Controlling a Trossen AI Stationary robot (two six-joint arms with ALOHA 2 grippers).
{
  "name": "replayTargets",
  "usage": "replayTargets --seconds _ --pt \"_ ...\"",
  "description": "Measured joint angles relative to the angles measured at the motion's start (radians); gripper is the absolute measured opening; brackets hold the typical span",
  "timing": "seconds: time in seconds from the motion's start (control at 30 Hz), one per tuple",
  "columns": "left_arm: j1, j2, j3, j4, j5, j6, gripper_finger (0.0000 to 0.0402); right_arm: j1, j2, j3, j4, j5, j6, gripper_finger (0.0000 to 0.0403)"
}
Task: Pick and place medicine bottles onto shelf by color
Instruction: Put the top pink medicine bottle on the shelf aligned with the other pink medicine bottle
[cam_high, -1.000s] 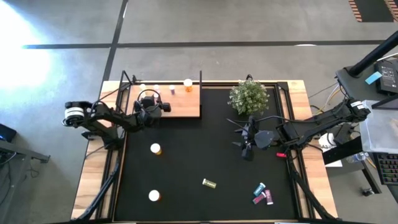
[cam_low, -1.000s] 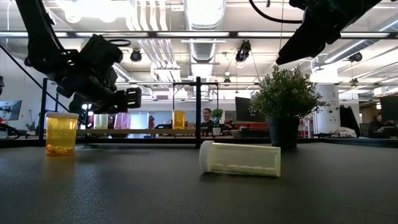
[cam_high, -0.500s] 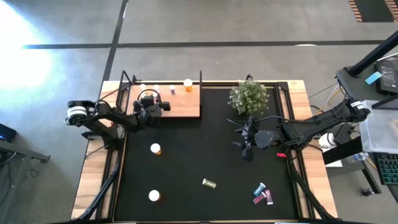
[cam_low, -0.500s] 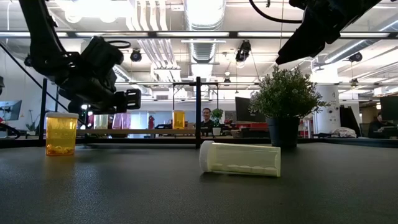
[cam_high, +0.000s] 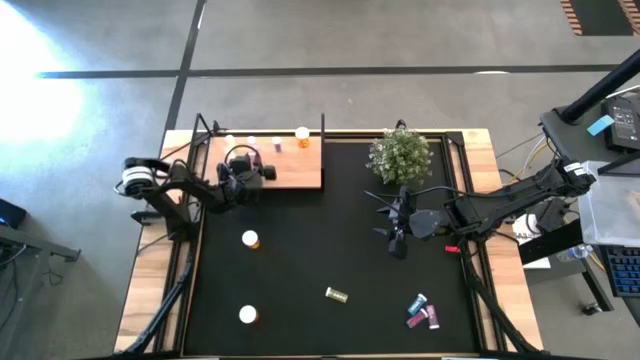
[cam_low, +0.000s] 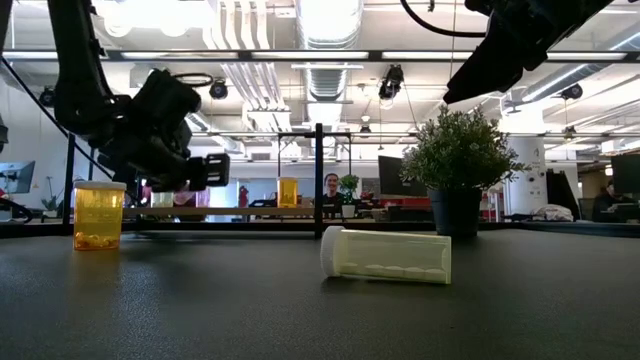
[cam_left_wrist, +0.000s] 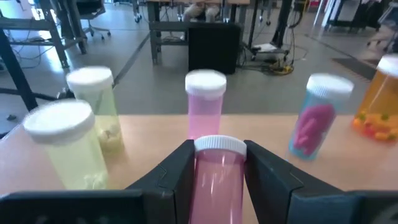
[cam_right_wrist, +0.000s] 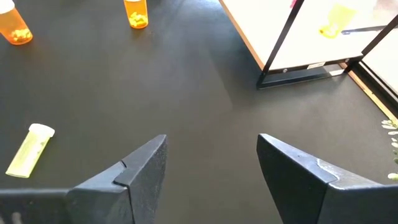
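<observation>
The shelf (cam_high: 295, 172), a light-wood board with black posts, lies at the far left of the black mat. On it stand two yellowish medicine bottles (cam_left_wrist: 93, 106), a pink one (cam_left_wrist: 205, 102), a blue-teal one (cam_left_wrist: 317, 115) and an orange one (cam_left_wrist: 380, 102). My left gripper (cam_high: 243, 172) is over the shelf, shut on another pink bottle (cam_left_wrist: 217, 177). My right gripper (cam_high: 398, 238) hangs open above the mat beside the plant, nothing between its fingers (cam_right_wrist: 143, 171). My left gripper pinches the pink bottle's body just under its white cap (cam_left_wrist: 217, 163) between its two fingers (cam_left_wrist: 180, 171), one on each side. The fingers lie nearly level, coming from the shelf's front side. The bottle stands upright; its base is hidden by the gripper.
On the mat: two orange bottles (cam_high: 249, 239) (cam_high: 247, 314) stand at the left, a yellowish one (cam_high: 337, 294) lies on its side near the middle front, and a few bottles (cam_high: 420, 312) lie at the front right. A green potted plant (cam_high: 400, 155) stands at the back.
My left arm's rear part has swung toward the shelf, while its gripper stays over the shelf, still shut on the pink bottle.
</observation>
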Motion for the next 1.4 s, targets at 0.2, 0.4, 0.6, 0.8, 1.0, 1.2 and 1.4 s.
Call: replayTargets --seconds 0.2,0.4,0.6,0.8,1.0,1.2,1.4 --pt "-0.009 -0.067 0.0 0.016 0.041 0.002 0.0107 0.0 0.0 0.0 0.0 0.0 0.0 0.0238" --pt "-0.051 -0.159 -0.003 0.082 0.342 0.001 0.0107 0.0 0.0 0.0 0.002 0.0 0.021 0.024" --pt "-0.172 -0.179 -0.005 0.376 0.672 0.057 0.0107 0.004 0.041 -0.025 0.197 -0.001 -0.04 0.0241" --pt "-0.367 -0.152 0.011 0.599 0.759 0.226 0.0107 0.006 0.177 -0.048 0.515 -0.009 -0.185 0.0235" --pt "-0.515 -0.13 0.093 0.614 0.754 0.408 0.0107 0.006 0.377 -0.048 0.976 -0.083 -0.349 0.0235" --pt "-0.587 -0.093 0.184 0.621 0.755 0.487 0.0107 0.005 0.551 -0.005 1.292 -0.115 -0.475 0.0233" --pt "-0.615 0.001 0.266 0.623 0.781 0.5 0.0107 0.005 0.666 0.078 1.443 -0.141 -0.548 0.0233"
